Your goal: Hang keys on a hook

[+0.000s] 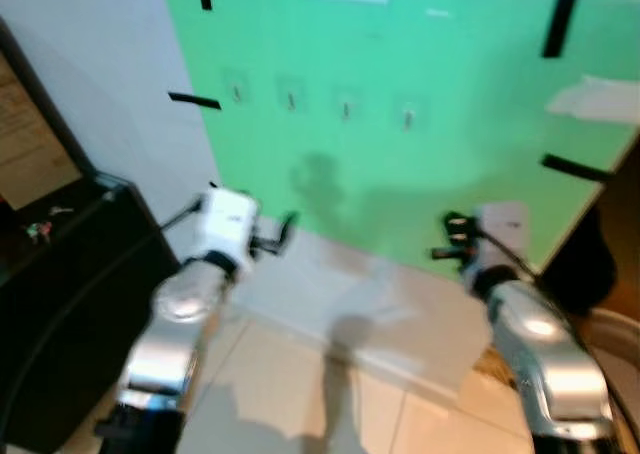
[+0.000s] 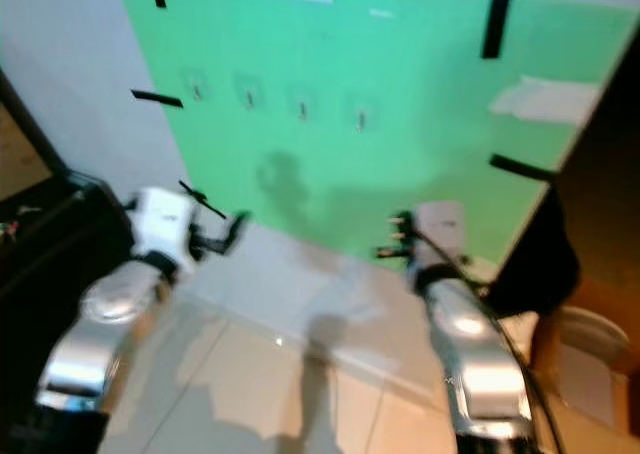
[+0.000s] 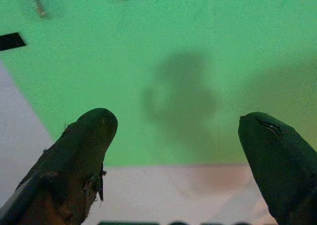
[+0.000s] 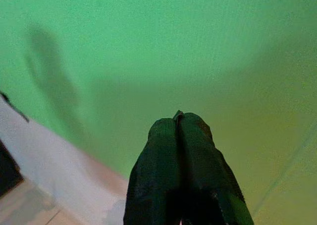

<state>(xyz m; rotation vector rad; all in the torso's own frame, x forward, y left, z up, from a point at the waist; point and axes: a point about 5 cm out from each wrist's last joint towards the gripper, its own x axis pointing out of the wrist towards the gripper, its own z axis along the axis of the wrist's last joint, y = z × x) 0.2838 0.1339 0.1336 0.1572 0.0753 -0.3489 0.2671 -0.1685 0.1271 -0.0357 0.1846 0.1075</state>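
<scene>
A green board (image 1: 430,124) on the wall carries a row of several small metal hooks (image 1: 291,100); two of these hooks (image 3: 38,2) also appear in the left wrist view. My left gripper (image 1: 285,229) is raised toward the board below the hooks, open and empty, its fingers (image 3: 84,150) spread wide. My right gripper (image 1: 447,239) is held low in front of the board further right, its fingers (image 4: 179,136) shut together with nothing visible between them. A small blurred item, possibly the keys (image 1: 40,228), lies on the black cabinet at far left.
The black cabinet (image 1: 70,304) stands close at my left side. Black tape strips (image 1: 195,100) mark the board's edges. A white ledge (image 1: 350,304) runs along the wall's foot above the tiled floor. Dark furniture (image 1: 585,254) stands at the right.
</scene>
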